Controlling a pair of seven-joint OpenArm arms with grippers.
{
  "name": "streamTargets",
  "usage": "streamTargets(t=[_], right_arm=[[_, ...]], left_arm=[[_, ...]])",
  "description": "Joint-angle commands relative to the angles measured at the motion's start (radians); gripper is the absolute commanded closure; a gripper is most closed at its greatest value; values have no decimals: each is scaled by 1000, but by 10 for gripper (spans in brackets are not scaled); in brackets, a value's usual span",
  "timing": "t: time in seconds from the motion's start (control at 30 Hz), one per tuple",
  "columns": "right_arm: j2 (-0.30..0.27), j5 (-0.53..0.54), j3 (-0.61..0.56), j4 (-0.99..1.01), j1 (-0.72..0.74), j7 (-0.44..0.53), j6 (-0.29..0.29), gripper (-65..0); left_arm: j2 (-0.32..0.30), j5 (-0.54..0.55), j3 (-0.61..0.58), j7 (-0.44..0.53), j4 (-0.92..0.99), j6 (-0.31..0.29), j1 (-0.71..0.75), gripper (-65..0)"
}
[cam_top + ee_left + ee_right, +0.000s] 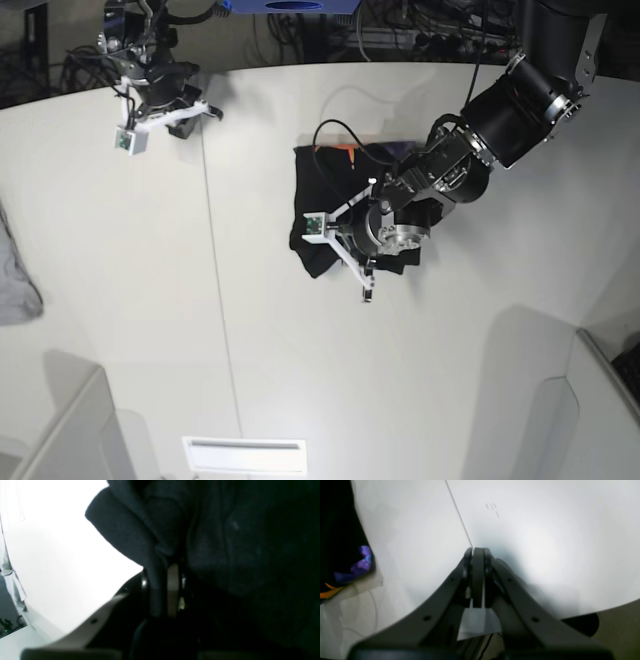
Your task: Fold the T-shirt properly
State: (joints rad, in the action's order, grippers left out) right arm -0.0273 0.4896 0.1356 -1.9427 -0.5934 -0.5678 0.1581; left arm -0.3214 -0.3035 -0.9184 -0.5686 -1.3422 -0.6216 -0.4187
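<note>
Item: T-shirt (325, 215), fold pinched in our left gripper (162, 590); right gripper (478, 552) closed, empty. We judge slippage unlikely.

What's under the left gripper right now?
The black T-shirt, bunched on the white table. The left gripper is shut on a fold of it. What lies beneath the shirt is covered, as is most of the shirt under the arm.

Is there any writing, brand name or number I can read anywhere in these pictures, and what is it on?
No legible text anywhere.
White table: a few faint dark marks, too blurred to read.
Black T-shirt: an orange tag and purple patch at the neck; no lettering can be made out.
</note>
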Motion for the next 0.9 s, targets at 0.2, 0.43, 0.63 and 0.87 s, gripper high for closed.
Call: streamTargets(t=[0.2, 0.43, 0.63, 0.87], right_arm=[[-4, 2, 0, -19, 0, 16, -2, 0], [-4, 2, -4, -17, 11, 10, -2, 0], [-4, 2, -4, -17, 11, 10, -2, 0], [-6, 2, -4, -17, 8, 9, -2, 0]], left_arm=[[3, 57, -21, -67, 20, -77, -21, -239], [3, 57, -20, -69, -43, -77, -73, -487], [-3, 62, -15, -70, -130, -77, -128, -507], [-3, 57, -12, -132, -191, -77, -162, -507]])
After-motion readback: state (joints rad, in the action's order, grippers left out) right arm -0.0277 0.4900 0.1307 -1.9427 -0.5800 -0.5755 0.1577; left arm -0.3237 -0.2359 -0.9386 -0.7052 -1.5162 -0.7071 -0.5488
